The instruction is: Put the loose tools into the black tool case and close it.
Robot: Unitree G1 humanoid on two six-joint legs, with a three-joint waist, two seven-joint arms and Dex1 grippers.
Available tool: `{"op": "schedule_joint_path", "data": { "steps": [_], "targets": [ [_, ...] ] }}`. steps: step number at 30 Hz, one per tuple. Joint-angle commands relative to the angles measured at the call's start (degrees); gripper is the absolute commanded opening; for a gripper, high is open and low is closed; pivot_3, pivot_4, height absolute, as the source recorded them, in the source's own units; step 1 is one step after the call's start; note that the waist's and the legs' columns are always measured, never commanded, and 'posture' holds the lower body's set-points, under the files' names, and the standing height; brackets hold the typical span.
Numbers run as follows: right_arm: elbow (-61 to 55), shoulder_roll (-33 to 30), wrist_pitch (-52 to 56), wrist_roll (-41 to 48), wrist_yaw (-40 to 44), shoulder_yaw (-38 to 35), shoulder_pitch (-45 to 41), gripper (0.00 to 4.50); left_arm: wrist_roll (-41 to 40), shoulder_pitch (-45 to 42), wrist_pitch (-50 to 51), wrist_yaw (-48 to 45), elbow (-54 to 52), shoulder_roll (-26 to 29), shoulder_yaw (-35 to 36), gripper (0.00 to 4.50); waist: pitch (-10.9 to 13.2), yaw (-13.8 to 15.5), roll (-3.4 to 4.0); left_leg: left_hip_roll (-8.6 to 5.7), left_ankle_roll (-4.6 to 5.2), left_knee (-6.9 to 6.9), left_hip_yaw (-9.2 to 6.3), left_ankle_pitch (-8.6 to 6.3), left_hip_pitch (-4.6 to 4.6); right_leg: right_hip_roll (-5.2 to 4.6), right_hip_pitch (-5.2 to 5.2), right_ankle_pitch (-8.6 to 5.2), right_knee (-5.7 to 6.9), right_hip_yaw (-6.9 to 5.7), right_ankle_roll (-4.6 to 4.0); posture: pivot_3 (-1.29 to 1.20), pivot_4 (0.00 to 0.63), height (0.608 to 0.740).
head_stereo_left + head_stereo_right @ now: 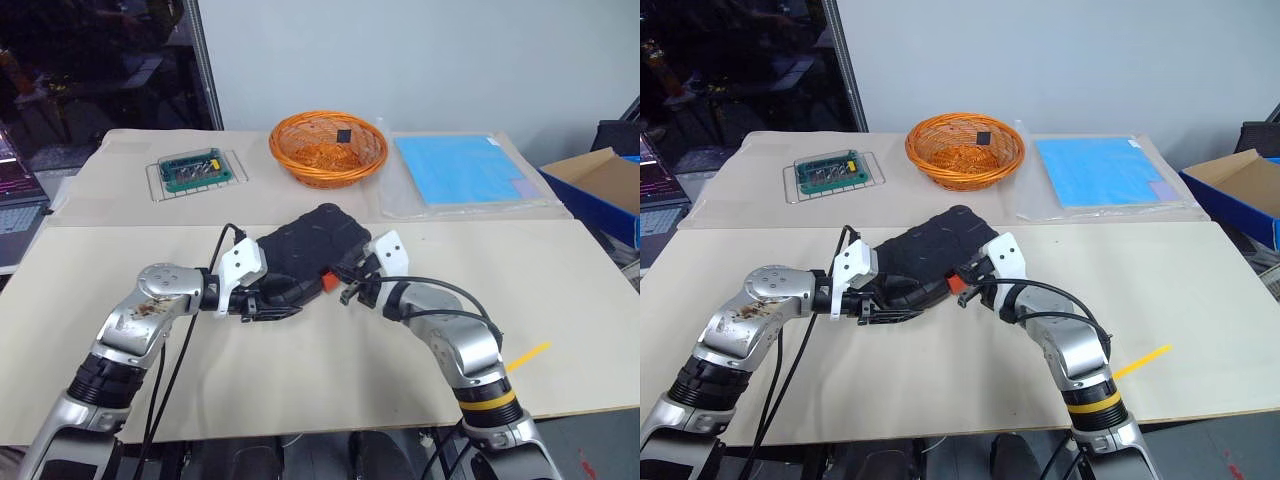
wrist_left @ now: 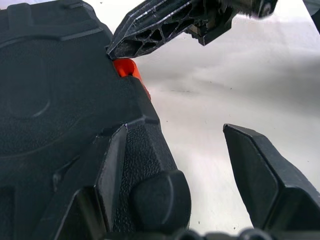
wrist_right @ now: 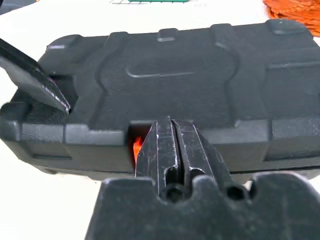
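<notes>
Out over the table, both arms meet at the black tool case, which lies closed, lid down, at the centre of the tabletop. The right gripper has its two fingers pressed tight together, holding nothing, their tips set right against the small orange latch on the case's front edge. From that gripper the case spreads away toward eleven o'clock. The left gripper stands well open, straddling the near-left corner of the case: one finger lies on the ribbed shell, the other hangs free over bare table, so it clamps nothing. Seen from the case, that gripper sits at about seven o'clock, the right one at five. Farther back, at twelve o'clock, there's the orange wicker basket; at ten, the green bit set; at two, a blue sheet.
</notes>
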Motion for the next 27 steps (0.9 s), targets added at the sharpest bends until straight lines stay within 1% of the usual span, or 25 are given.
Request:
{"op": "schedule_joint_path", "data": {
  "steps": [1,3,5,10,14,15,16,17,23,27],
  "targets": [
    [3.95,-0.67,-4.41,-3.82,0.46,3.24,2.73,0.04,0.67,0.83,1.55,0.51,0.31,0.07,-0.4,3.28,-0.14,0.0,0.01,0.0,0.0,0.0,0.0,0.0,0.04,0.0,0.01,0.0,0.0,0.0,-0.01,0.0,0.15,0.74],
    [5.47,-0.24,-6.38,-5.02,-0.18,3.37,2.97,0.04,0.62,0.86,1.87,0.67,0.12,0.03,-0.39,3.28,-0.24,-0.01,0.01,0.02,-0.01,-0.01,0.0,-0.01,0.16,0.0,0.1,-0.06,0.0,0.0,-0.09,0.0,0.15,0.74],
    [7.52,-0.12,-9.33,-7.13,-0.72,4.22,2.97,0.04,0.52,0.85,2.15,0.86,0.06,-0.06,-0.39,3.28,-0.3,-0.08,-0.02,0.03,-0.01,-0.02,0.04,-0.01,0.21,-0.01,0.12,-0.23,0.0,0.01,-0.39,0.0,0.15,0.74],
    [13.1,0.7,-15.13,-11.5,-2.49,5.71,1.9,0.04,0.54,0.77,2.34,1.11,0.39,-0.32,-0.47,3.28,-0.58,-0.37,-0.08,0.05,-0.01,-0.03,0.05,-0.01,0.34,-0.01,0.18,-0.24,0.03,0.02,-0.44,0.0,0.15,0.74],
    [18.8,-0.07,-22.44,-18.19,-3.45,9.99,1.57,0.04,0.56,0.82,2.46,1.54,0.52,-0.65,-0.48,3.28,-0.62,-0.99,-0.1,0.08,-0.02,-0.04,0.04,-0.01,0.75,-0.02,0.29,-0.24,0.02,0.01,-0.48,0.0,0.15,0.74],
    [19.45,-0.33,-23.63,-19.14,-3.27,10.6,1.58,0.04,0.6,0.81,2.46,1.57,0.53,-0.71,-0.5,3.28,-0.62,-1.21,-0.1,0.08,-0.08,-0.07,0.03,-0.05,0.91,-0.07,0.44,-0.24,0.0,-0.01,-0.49,0.0,0.15,0.74],
    [19.83,-0.45,-24.88,-19.8,-3.31,10.99,2.12,0.04,0.69,0.88,2.39,1.66,0.55,-0.84,-0.46,3.28,-0.62,-1.3,-0.1,0.08,-0.55,-0.13,0.03,-0.33,1.15,-0.15,0.62,-0.25,-0.04,-0.05,-0.51,0.0,0.15,0.74],
    [20.1,-0.51,-25.9,-20.46,-3.5,11.2,2.57,0.04,0.75,0.89,2.37,1.75,0.64,-0.99,-0.38,3.28,-0.63,-1.35,-0.1,0.08,-0.6,-0.14,0.0,-0.36,1.29,-0.19,0.75,-0.26,-0.06,-0.07,-0.51,0.0,0.15,0.74],
    [21.58,-1.91,-30.26,-25.25,-2.5,12.83,4.19,0.04,1.01,1.2,2.03,2.26,1.18,-1.6,-0.2,3.28,-0.81,-1.39,-0.1,0.11,-0.66,-0.16,-0.3,-0.4,1.38,-0.35,0.83,-0.27,-0.11,-0.07,-0.52,0.0,0.15,0.74],
    [22.56,-2.34,-31.44,-26.92,-2.19,12.61,3.61,0.04,1.19,1.05,1.85,2.52,1.61,-2.08,-0.26,3.28,-0.94,-1.32,-0.1,0.11,-0.66,-0.18,-0.31,-0.4,1.41,-0.36,0.85,-0.28,-0.12,-0.08,-0.52,0.0,0.15,0.74]
  ]
}}
